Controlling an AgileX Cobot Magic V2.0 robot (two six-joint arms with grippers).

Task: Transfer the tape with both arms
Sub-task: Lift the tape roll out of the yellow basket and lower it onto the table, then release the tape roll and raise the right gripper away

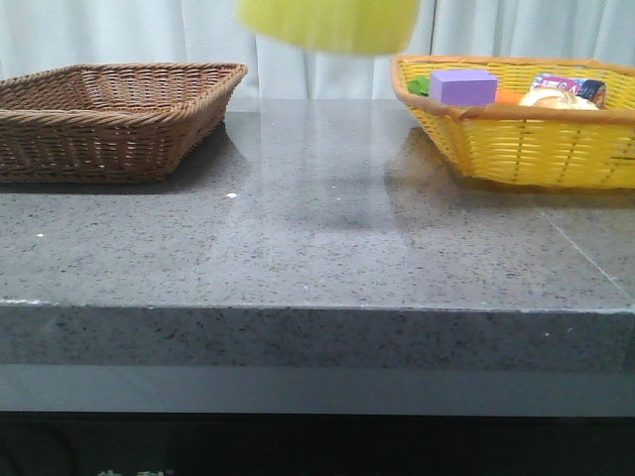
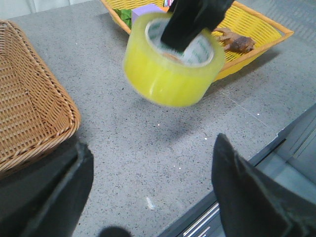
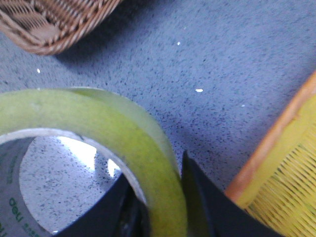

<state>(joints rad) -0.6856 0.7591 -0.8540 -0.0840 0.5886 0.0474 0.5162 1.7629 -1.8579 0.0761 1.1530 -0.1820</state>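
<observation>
Grey stone table w/ brown wicker basket at the left and yellow basket at the right. Tape hangs in the air over the table between the baskets. R gripper has jaws clamped on tape wall, one finger inside the core. L gripper near tape, jaws wide apart. Purple block in yellow basket.

Tape hanging above the bench midway between two baskets, one basket sitting at left, the other basket at right holding a block and other items
</observation>
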